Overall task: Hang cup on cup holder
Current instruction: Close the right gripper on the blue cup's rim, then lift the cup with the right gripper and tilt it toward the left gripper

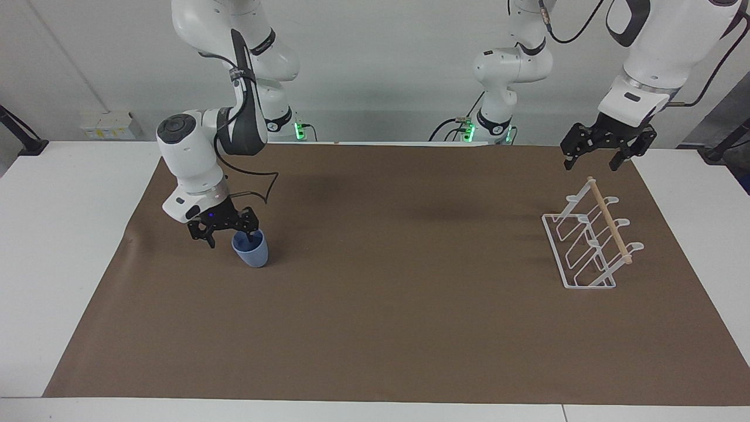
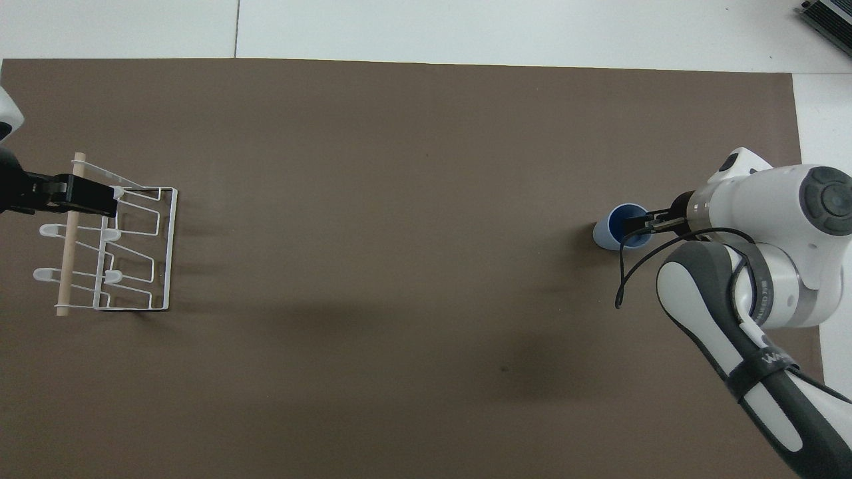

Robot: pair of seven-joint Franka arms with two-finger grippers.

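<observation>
The light-blue cup (image 1: 253,254) stands upright on the brown mat toward the right arm's end of the table; it also shows in the overhead view (image 2: 607,234). My right gripper (image 1: 230,239) is open and low at the cup's rim, one finger inside the cup, the other outside it toward the table's end; it also shows in the overhead view (image 2: 647,226). The white wire cup holder (image 1: 577,252) with its wooden dowel (image 1: 609,221) stands toward the left arm's end, seen too in the overhead view (image 2: 136,266). My left gripper (image 1: 590,165) is open and waits above the holder.
The brown mat (image 1: 375,316) covers most of the white table (image 1: 70,193). The right arm's forearm and cable (image 2: 705,293) hang over the mat beside the cup. A wide stretch of bare mat lies between cup and holder.
</observation>
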